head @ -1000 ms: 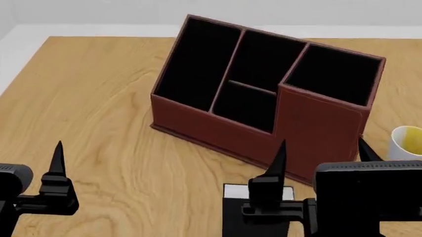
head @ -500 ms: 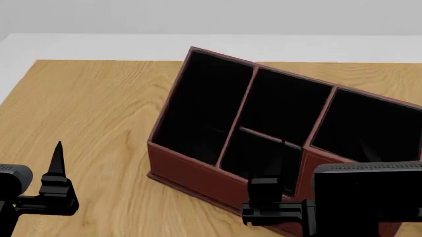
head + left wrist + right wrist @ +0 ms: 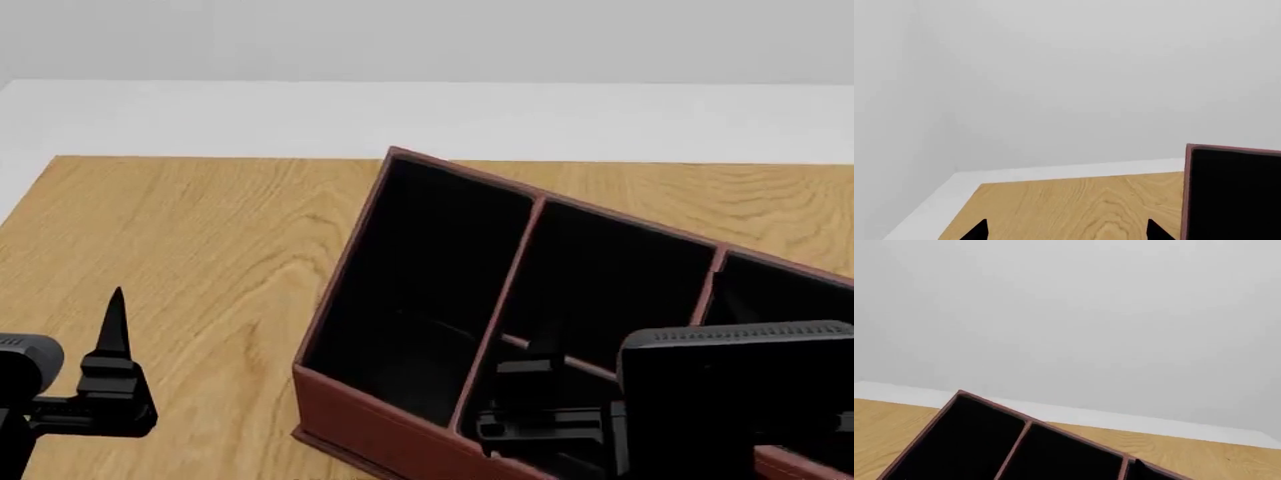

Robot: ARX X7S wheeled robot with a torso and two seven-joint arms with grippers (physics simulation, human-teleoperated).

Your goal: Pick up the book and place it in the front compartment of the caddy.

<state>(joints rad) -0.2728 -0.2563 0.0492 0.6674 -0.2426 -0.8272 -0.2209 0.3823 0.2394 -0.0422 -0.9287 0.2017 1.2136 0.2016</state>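
On the wooden table (image 3: 174, 240) stands the caddy (image 3: 400, 420) — the left pincer (image 3: 1066, 231) is released beside it, the right pincer's state I cannot tell, and the book is hidden from every view.

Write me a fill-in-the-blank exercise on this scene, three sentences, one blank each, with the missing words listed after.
1. The large reddish-brown leather-look caddy has an interior coloured ____.
2. The caddy stands on a table whose top is made of ____.
3. In the head view, the small black book is ____ to be seen.

Missing words: black; wood; nowhere
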